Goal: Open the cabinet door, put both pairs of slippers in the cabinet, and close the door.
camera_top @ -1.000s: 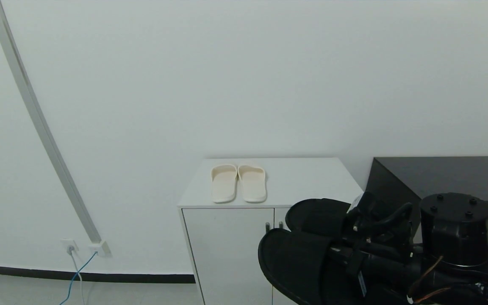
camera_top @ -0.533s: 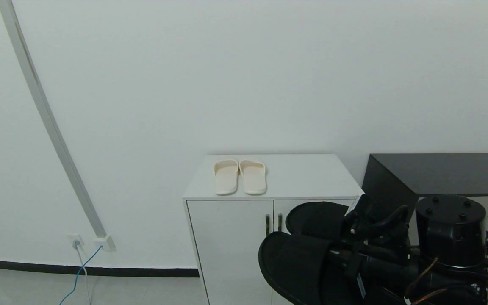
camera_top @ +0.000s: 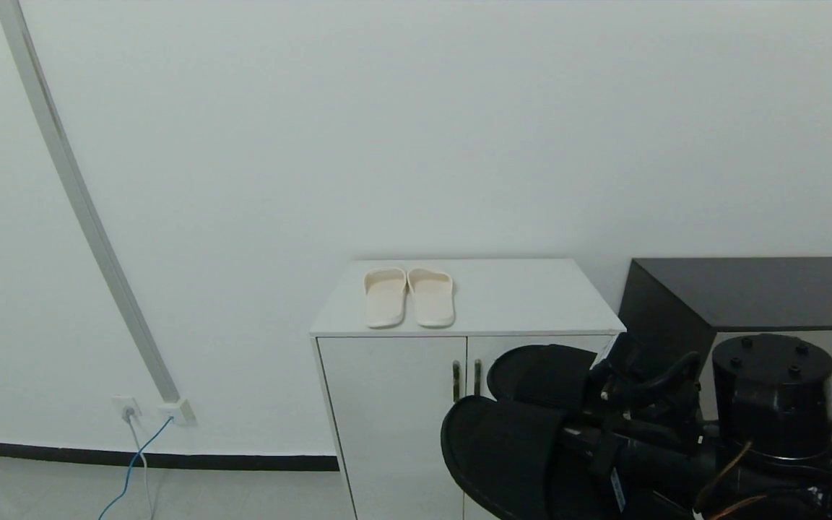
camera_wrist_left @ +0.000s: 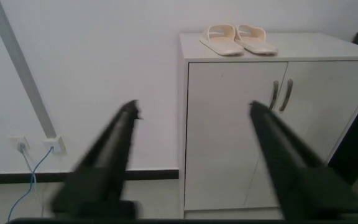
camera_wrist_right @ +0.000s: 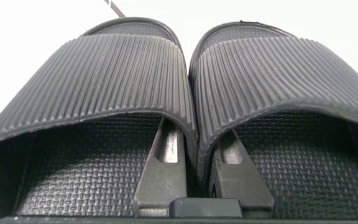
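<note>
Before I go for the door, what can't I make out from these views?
- Inside of the cabinet: head and left wrist views, behind its shut doors.
- Lower part of the right door: head view, behind the black slippers.
- Reach of the right gripper into the slippers: right wrist view, covered by the straps.
- Outline of the left gripper: left wrist view, blurred.
- Base of the cabinet: head view, cut by the bottom edge.
</note>
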`<state>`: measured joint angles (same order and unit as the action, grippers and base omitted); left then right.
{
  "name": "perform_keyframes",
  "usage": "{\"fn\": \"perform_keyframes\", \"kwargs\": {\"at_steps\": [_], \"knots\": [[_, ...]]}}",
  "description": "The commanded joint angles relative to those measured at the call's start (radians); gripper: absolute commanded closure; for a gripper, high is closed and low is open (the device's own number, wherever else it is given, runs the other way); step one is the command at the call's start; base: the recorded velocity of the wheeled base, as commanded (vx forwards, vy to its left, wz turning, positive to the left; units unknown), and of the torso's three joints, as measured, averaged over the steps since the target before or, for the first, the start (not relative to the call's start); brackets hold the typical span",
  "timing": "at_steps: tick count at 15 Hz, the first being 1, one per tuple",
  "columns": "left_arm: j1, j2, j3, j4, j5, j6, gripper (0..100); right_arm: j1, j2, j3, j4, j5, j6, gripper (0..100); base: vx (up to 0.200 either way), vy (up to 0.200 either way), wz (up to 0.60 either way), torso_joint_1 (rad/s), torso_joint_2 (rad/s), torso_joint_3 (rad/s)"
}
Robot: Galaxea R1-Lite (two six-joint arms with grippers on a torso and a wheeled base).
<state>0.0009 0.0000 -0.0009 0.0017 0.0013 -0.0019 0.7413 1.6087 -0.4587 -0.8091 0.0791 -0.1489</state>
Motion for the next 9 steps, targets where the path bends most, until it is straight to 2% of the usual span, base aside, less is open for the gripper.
{"fn": "perform_keyframes", "kwargs": {"at_steps": [1, 5, 9], "knots": [[0.001, 0.000, -0.001, 0.000, 0.000, -0.003, 0, 0.000, -0.004, 0.011, -0.001, 0.001, -0.001, 100, 0.000, 0.000, 0.00, -0.163, 0.37, 0.203], [0.001, 0.000, -0.001, 0.000, 0.000, -0.001, 0, 0.003, 0.014, 0.012, -0.001, 0.004, -0.001, 100, 0.000, 0.000, 0.00, -0.172, 0.40, 0.225], [0.001, 0.000, -0.001, 0.000, -0.001, -0.001, 0, 0.017, 0.011, 0.018, -0.001, 0.004, -0.001, 100, 0.000, 0.000, 0.00, -0.227, 0.54, 0.308]]}}
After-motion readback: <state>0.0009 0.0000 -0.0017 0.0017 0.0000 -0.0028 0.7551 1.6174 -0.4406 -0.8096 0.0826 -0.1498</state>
